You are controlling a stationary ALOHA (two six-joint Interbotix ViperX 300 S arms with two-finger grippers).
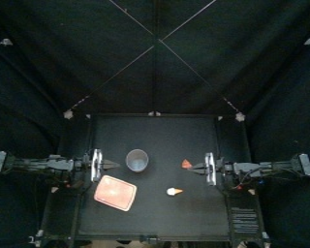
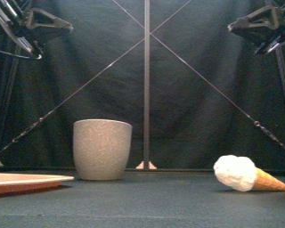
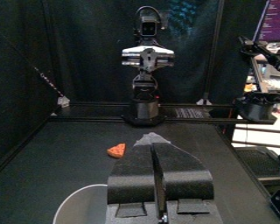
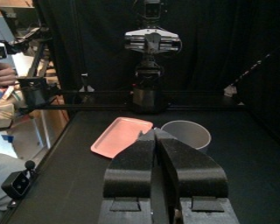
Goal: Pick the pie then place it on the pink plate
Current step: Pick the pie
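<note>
**Orange-red pie just inboard of my right gripper**

Orange-red pie wedge [image 1: 186, 164] lies flat on the table, right of centre, just beside my right gripper [image 4: 156, 144] on its inward side. The right arm is clearly the nearer one. My left gripper [image 3: 161, 153] is well apart from the pie, across the table, with the grey cup [image 1: 137, 160] between. Both pairs of jaws are pressed together and hold nothing, each raised above the table at its own side. The pie is too small to read which way its point faces, so I can't call its long axis. The pink plate [image 1: 115, 192] sits front-left, nearer my left side, and is bare. An ice-cream cone [image 1: 174, 192] lies on its side in front of the pie, roughly between pie and plate; I take it for a distractor. My call: the pick is not begun. The right jaws need to part, make a short reach toward centre and down onto the pie, then carry it across and forward to the plate, clearing cone and cup.
</note>
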